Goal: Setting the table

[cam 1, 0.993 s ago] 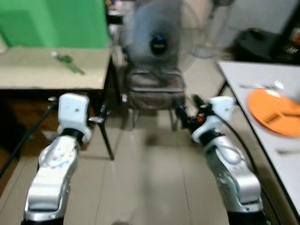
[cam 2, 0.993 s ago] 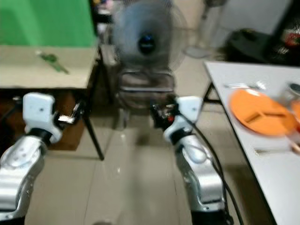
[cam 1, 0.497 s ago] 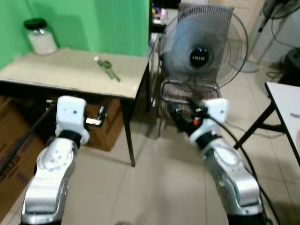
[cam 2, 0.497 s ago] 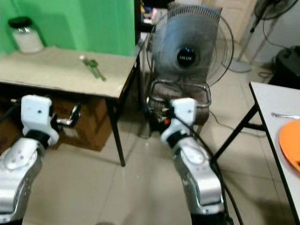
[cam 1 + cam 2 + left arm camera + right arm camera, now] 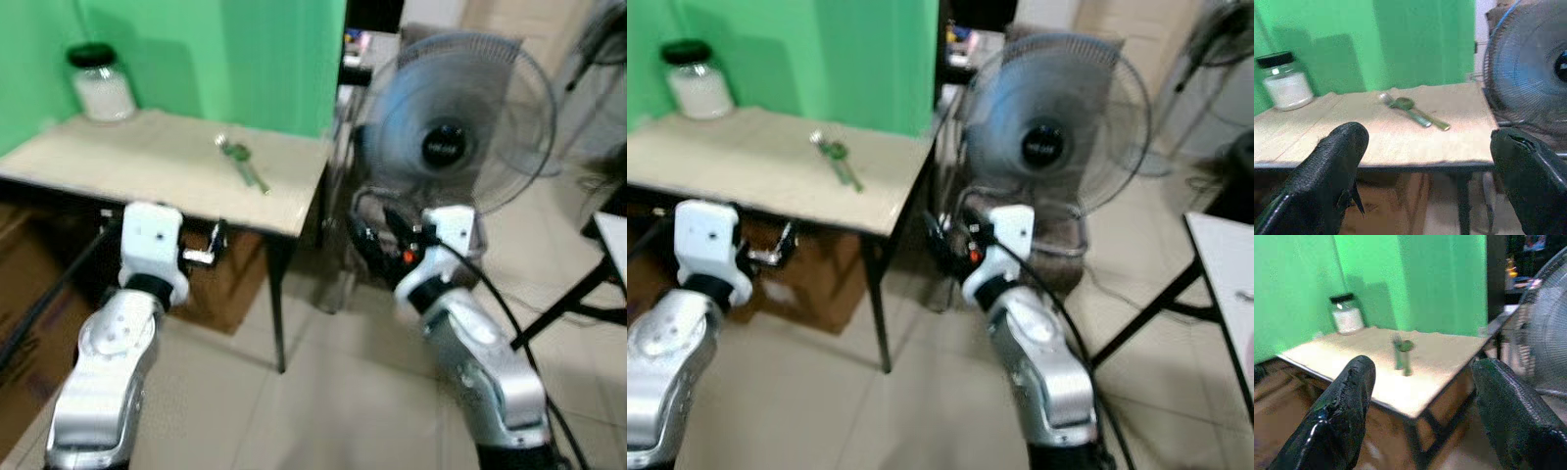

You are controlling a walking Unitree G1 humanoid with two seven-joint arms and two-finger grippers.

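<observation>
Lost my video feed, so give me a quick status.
Both end effectors open and empty, left, right, held short of the beige table. Green-handled cutlery lies untouched on it. Fan stands right of the table.

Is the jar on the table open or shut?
Shut. The jar stands upright at the back of the table with its black lid on top; white contents show through the glass.
</observation>
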